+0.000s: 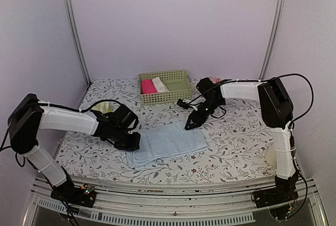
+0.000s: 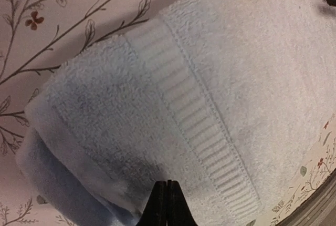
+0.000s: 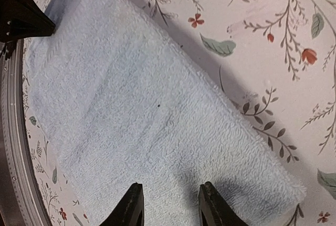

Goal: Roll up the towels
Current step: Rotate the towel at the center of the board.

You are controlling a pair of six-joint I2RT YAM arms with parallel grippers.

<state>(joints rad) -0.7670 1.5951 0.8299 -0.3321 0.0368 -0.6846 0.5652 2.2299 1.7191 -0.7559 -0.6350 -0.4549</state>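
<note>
On the table top: a broad surface under a white cloth printed with flowers and twigs [image 1: 236, 147]; both arms reach in over it from the near edge.
Light blue towel: a plain rectangular terry cloth [image 1: 168, 143] with a ribbed woven band, lying flat mid-table towards the near edge. It appears doubled over at its left end and is not yet rolled.
Basket: a pale green perforated plastic basket [image 1: 163, 98] at far centre, well apart from the towel.
Yellow-green towel: a small soft cloth [image 1: 104, 106] at far left, behind the left arm and mostly hidden. Its condition cannot be judged.
Basket contents: a pink roll [image 1: 148, 86] and a cream-white roll [image 1: 159, 84], side by side.
Left gripper [image 1: 128, 141]: at the towel's left end, fingers pressed tight together. Whether any cloth is nipped between them cannot be told.
Right gripper [image 3: 169, 207]: near the towel's far right corner, fingers parted just above the pile, holding nothing.
Step in hand: in my judgement, arranging the light blue towel before rolling.
Recommendation: take one short edge squarely with both grippers, make a tight and even first turn, and keep the sides aligned so the roll does not cone.
</note>
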